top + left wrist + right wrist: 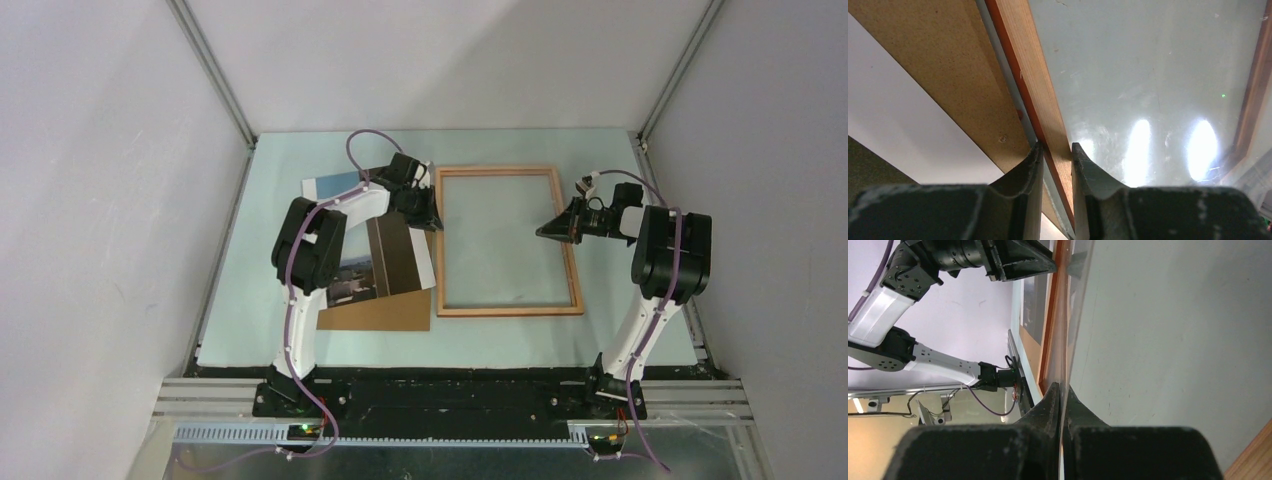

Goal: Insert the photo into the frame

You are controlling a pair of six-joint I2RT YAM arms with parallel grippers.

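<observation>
The frame (510,311) lies flat mid-table, a thin orange-brown wooden rectangle. My left gripper (428,215) is shut on its left rail; in the left wrist view the jaws (1056,147) pinch that rail (1033,75) from both sides. The photo (400,258) lies left of the frame, partly under my left arm, showing its dark tower and blue sky; its white border (898,115) shows in the left wrist view. My right gripper (543,232) reaches in over the frame's right rail, and its jaws (1062,387) are shut on the edge of a thin clear sheet (1068,340).
A flat brown backing board (385,315) lies under the photo's near edge, against the frame's left rail (948,55). Grey walls with metal posts enclose the pale green mat (620,330) on three sides.
</observation>
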